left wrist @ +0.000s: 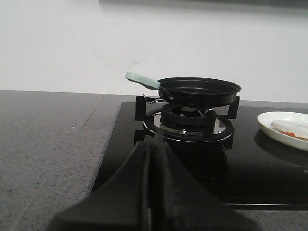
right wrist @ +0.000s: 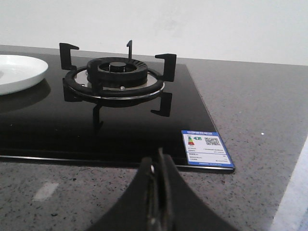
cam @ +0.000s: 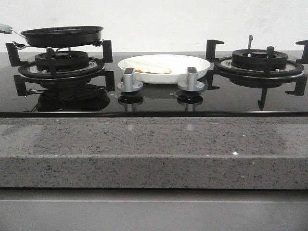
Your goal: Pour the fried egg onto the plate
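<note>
- The fried egg (cam: 153, 68), a flat pale patch with a reddish-orange edge, lay on the plate (cam: 192, 64), towards its left half, in the upper centre of the front view.
- In the left wrist view the fried egg (left wrist: 291, 129) showed at the right edge of the frame, resting on the plate (left wrist: 269, 122).
- The white, round, shallow plate sat on the black glass hob (cam: 231, 98) between the two burners, just behind two silver control knobs (cam: 130, 82).
- A black frying pan (cam: 62, 35) with a pale green handle (left wrist: 142, 80) stood on the left burner (cam: 60, 65) in the upper left of the front view, apart from the plate; its inside could not be seen.
- The right burner (cam: 260, 60) in the upper right carried nothing.
- The hob was set into a grey speckled stone bench (cam: 154, 154) filling the lower half of the front view.
- A blue and white label (right wrist: 207, 148) sat on the hob's near corner in the right wrist view.
- The left gripper (left wrist: 150, 192) appeared at the bottom of its own view, jaws pressed together with nothing between them.
- The right gripper (right wrist: 159, 202) appeared at the bottom of its view, jaws likewise clenched on nothing.
</note>
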Robot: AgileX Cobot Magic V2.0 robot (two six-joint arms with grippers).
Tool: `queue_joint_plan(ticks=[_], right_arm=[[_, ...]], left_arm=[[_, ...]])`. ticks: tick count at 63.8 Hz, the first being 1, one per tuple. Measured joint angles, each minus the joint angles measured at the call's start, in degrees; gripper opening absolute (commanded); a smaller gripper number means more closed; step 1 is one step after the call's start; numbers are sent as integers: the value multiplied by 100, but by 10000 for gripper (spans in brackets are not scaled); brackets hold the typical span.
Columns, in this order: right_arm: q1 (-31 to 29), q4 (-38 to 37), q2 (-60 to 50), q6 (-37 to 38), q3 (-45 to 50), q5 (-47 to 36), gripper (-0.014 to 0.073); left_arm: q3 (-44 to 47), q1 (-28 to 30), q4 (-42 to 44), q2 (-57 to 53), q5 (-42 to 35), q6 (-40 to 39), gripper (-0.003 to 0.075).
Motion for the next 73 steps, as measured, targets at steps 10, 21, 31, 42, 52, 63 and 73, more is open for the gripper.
queue_joint_plan(ticks=[10,21,31,42,52,63,73], right_arm=[[-2,0,0,-3,0,-59,-70],[-2,0,0,-3,0,-102,-70],[-12,0,0,-3,0,-102,-70],[-84,0,0,-3,0,-102,-70],[-94,0,0,-3,0,-102,-70],[-96,0,0,-3,0,-102,-70],[-96,0,0,-3,0,-102,-70]], left_arm=[[0,0,0,0,0,0,-19],[0,0,0,0,0,0,-19],[0,0,0,0,0,0,-19],[0,0,0,0,0,0,-19],[0,0,0,0,0,0,-19],[0,0,0,0,0,0,-19],[0,0,0,0,0,0,-19]])
